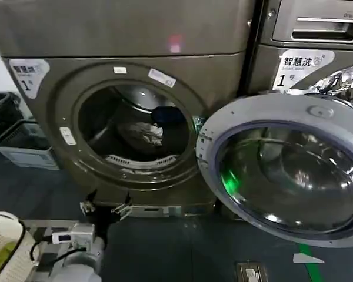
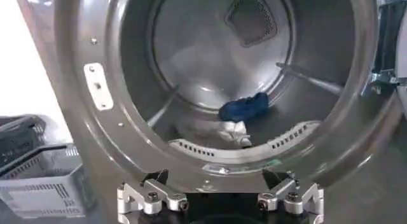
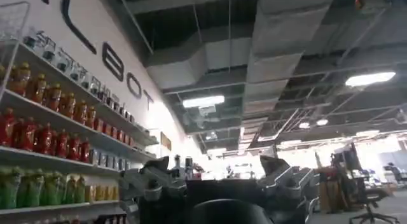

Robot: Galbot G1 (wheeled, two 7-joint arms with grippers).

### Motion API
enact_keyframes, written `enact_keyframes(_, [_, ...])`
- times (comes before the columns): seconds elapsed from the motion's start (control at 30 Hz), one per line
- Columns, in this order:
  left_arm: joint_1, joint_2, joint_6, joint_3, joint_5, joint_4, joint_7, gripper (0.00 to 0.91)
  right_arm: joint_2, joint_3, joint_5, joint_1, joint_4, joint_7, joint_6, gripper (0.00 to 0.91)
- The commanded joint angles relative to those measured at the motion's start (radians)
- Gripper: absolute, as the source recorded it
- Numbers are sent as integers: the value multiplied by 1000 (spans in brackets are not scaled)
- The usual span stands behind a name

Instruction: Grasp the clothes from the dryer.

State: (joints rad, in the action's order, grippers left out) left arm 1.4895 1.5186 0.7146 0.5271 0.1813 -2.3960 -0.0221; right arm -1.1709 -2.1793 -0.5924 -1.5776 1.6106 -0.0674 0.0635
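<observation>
1. Bronze-grey dryer point(image 1: 135, 111) stands with its porthole exposed; the grey-rimmed glass door point(image 1: 282, 170) is swung fully aside to the robot's right, which leaves the drum mouth free for an arm to enter.
2. Clothes lie low in the metal drum point(image 2: 210, 60), where loose fabric settles: a dark blue garment point(image 2: 245, 107) rests just behind and touching a wrinkly whitish-grey bundle point(image 2: 232, 131), both near the perforated front lip.
3. Left gripper point(image 2: 219, 200) is poised outside the drum, below the porthole rim and facing the opening; its jaws stand spread wide with nothing between them, a posture suited, by judgement, to reaching in.
4. Right gripper point(image 3: 219, 190) points upward toward the ceiling, away from the machine, apparently parked; its fingers are apart and empty.
5. Grey baskets point(image 1: 23, 144) sit on the floor to the robot's left of the dryer, probably as receptacles.
</observation>
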Motion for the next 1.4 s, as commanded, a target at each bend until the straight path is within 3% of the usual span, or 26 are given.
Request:
enact_keyframes(0.03, [-3,0,2,-1,0,6,0,907,1,-2,0,0,1,1,0,907])
enact_keyframes(1.4, [-24,7,30,7,11,19,5,907,-4,-4,1,0,-17,9,5,907])
